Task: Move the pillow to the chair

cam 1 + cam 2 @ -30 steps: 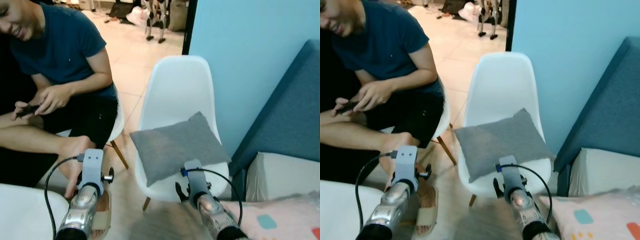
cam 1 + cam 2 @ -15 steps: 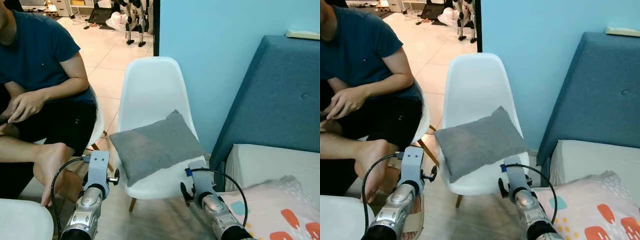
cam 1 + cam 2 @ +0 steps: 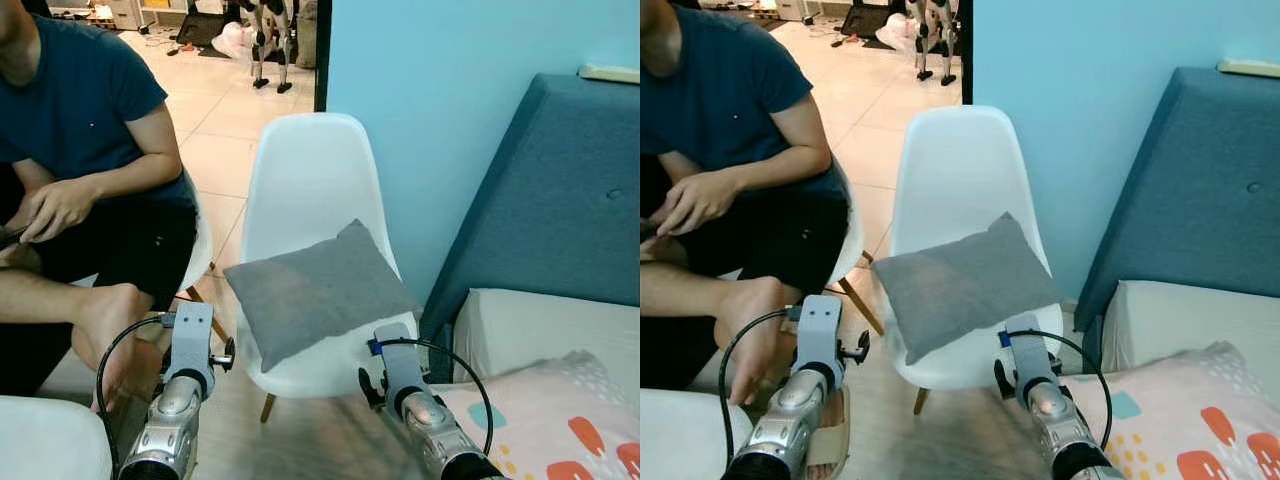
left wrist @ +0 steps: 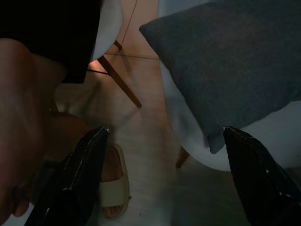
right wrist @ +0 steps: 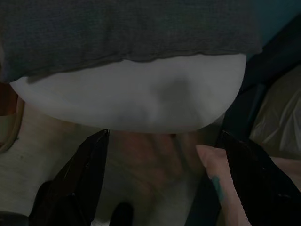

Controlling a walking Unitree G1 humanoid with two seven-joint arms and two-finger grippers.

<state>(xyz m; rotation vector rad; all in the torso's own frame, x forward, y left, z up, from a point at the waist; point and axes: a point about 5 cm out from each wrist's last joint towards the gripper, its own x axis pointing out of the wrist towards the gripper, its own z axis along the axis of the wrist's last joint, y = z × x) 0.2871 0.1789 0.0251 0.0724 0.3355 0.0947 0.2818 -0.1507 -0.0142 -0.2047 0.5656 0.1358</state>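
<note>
A: So where is the grey pillow (image 3: 318,290) now?

B: In the middle of the frame, lying flat on the seat of the white chair (image 3: 310,180), one corner hanging over the side edge at left. By the look of it the job is not done yet: the patterned pillow is still on the bed.

A: How would it handle if it needed shifting?

B: Soft and light, I'd judge, and floppy. Best pinched at that overhanging corner or along an edge seam; the cloth shouldn't slip.

A: And the arms?

B: Both reach forward low in the frame. The left gripper (image 4: 164,174) hangs over the floor beside the seat, jaws spread and empty. The right gripper (image 5: 162,176) sits just below the seat's front rim, jaws likewise apart, holding nothing.
</note>
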